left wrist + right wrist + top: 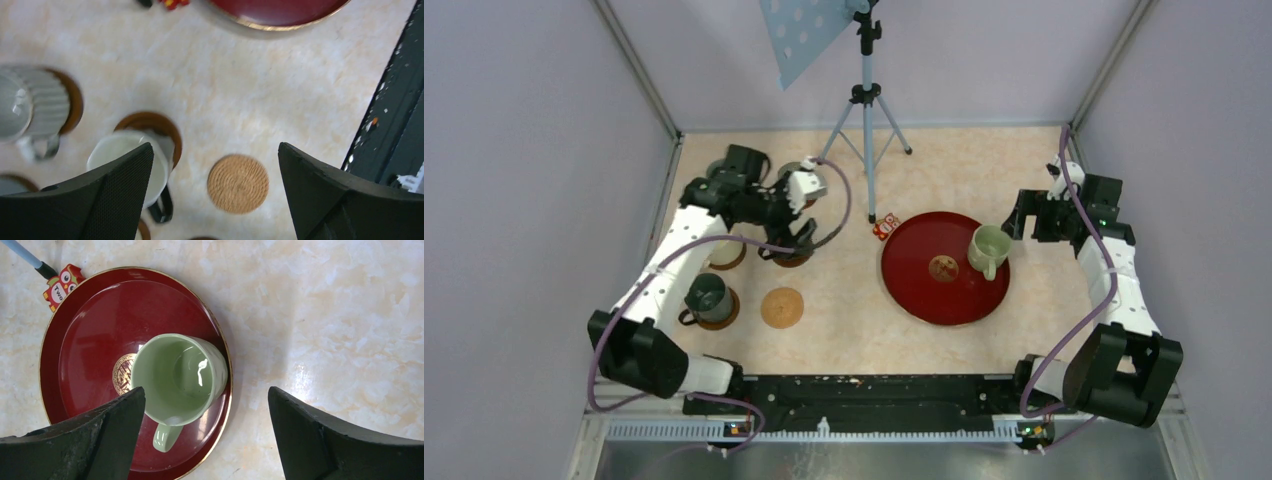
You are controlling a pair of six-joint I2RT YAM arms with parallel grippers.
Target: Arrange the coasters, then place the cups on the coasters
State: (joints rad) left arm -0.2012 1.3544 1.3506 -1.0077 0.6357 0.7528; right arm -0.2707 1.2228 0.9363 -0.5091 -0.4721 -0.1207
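Jaws of right gripper (206,390) spread wide, empty; pale green ceramic mug (172,372) stands on round red tray (85,325) just ahead, handle pointing back between them. Left gripper (215,146) likewise parted, near bare tan woven coaster (238,183).

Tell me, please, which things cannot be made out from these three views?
- Top view: the left gripper and its arm cover the back-left area, so what stands there cannot be counted.
- Top view: the small red tag is too small to read.
- Left wrist view: the ribbed grey cup is blurred and cut by the left edge.
- Right wrist view: the pale green cup hides part of the gold emblem on the red tray.
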